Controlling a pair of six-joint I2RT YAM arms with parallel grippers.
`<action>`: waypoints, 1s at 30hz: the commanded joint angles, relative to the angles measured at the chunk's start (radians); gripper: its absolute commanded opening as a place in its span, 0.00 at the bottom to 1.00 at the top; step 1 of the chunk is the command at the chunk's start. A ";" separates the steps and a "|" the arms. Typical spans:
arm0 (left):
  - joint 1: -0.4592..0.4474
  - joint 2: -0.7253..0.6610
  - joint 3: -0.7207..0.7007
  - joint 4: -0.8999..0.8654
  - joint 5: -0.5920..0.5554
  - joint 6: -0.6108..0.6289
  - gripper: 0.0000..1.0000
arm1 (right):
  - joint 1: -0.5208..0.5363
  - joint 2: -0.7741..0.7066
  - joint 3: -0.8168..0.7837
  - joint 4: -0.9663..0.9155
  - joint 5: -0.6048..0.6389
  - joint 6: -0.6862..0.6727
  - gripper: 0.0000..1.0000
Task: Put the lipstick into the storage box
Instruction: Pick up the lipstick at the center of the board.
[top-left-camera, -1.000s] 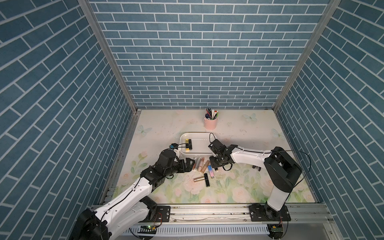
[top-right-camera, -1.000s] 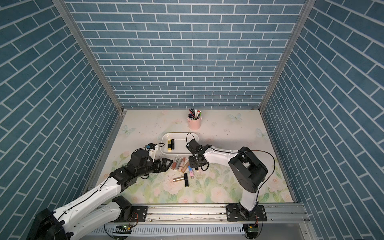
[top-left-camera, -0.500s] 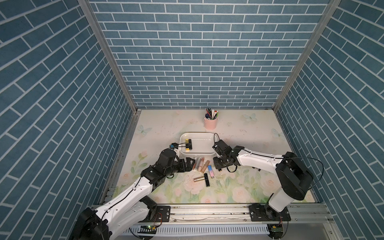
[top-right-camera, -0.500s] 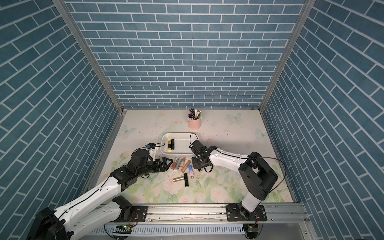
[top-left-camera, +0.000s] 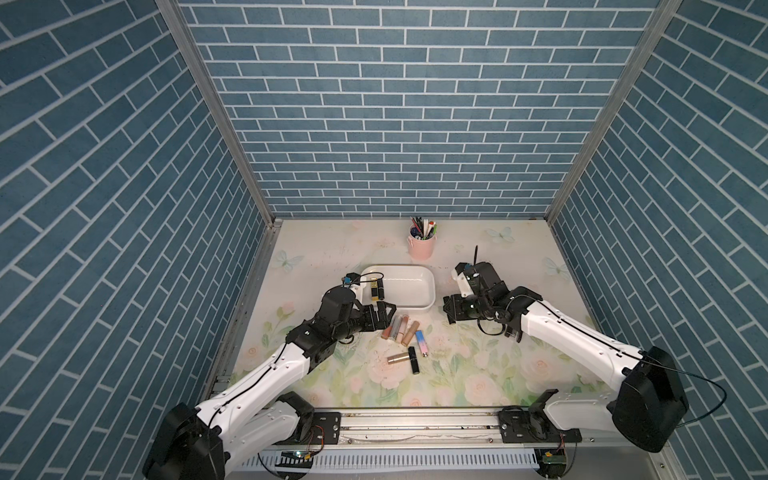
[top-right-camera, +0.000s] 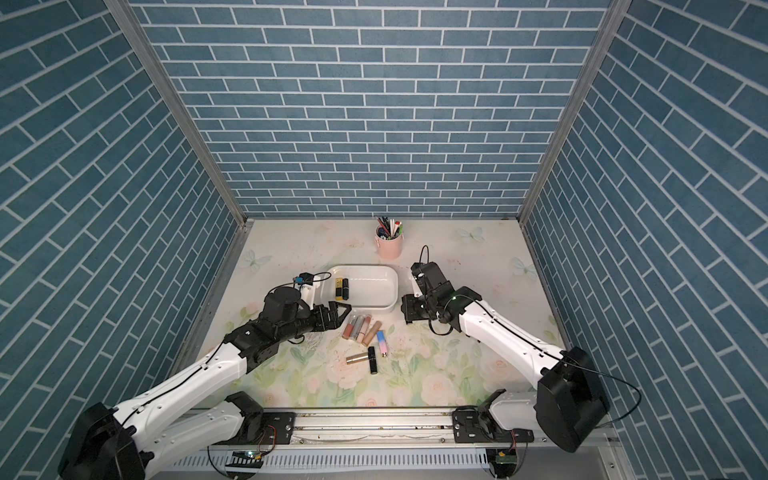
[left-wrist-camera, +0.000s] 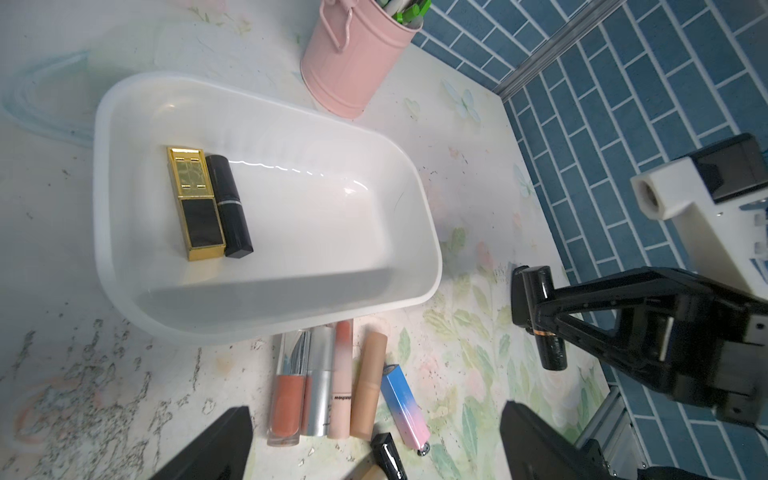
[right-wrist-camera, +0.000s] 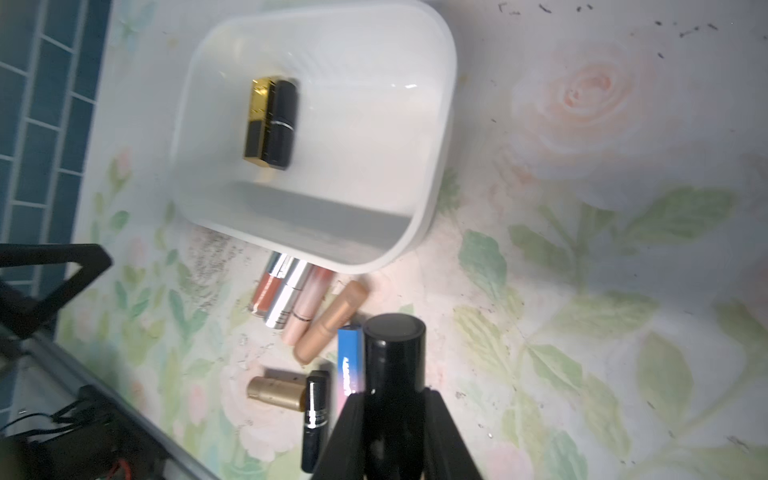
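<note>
**Room.** Blue brick-pattern walls (top-left-camera: 395, 124) close the counter (top-left-camera: 478, 374) on three sides. Grey metal posts (top-left-camera: 235, 145) run up from the back corners. A metal rail (top-left-camera: 415, 424) along the front edge carries both arm bases.

**Surface.** The counter has a pale print of roses and leaves, with butterflies toward the back corners. Dark specks and scuffs are scattered over it; in the left wrist view they are thickest beside the box's left end.

**Box** (top-left-camera: 411, 286). White, at mid-counter, somewhat nearer the back edge, with its long side parallel to the front edge. A gold case (left-wrist-camera: 193, 203) and a black case (left-wrist-camera: 229, 210) lie touching at its left end.

**Cup** (top-left-camera: 421, 247). Pink, filled with pens, standing behind the box near the back edge and apart from it.

**Lipstick** (right-wrist-camera: 395, 353). Black, clamped in the right pincer (left-wrist-camera: 536, 299). It is outside the box, just off the box's right end on the side of the counter's right edge. It is held clear of the counter.

**Left pincer** (top-left-camera: 384, 311). Jaws wide apart and holding nothing, by the box's front-left corner.

**Loose items.** A row of five tubes (top-left-camera: 403, 330) lies on the counter just in front of the box. A gold tube (top-left-camera: 397, 358) and a black tube (top-left-camera: 413, 360) lie nearer the front edge, touching each other.
</note>
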 joint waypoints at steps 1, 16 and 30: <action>-0.003 -0.012 0.046 -0.006 -0.043 0.026 1.00 | -0.028 0.000 0.050 0.106 -0.164 0.013 0.14; 0.000 -0.093 0.125 -0.168 -0.369 0.036 1.00 | -0.056 0.252 0.121 0.658 -0.366 0.273 0.15; 0.010 -0.033 0.146 -0.187 -0.414 0.054 0.99 | -0.056 0.616 0.324 0.675 -0.379 0.277 0.14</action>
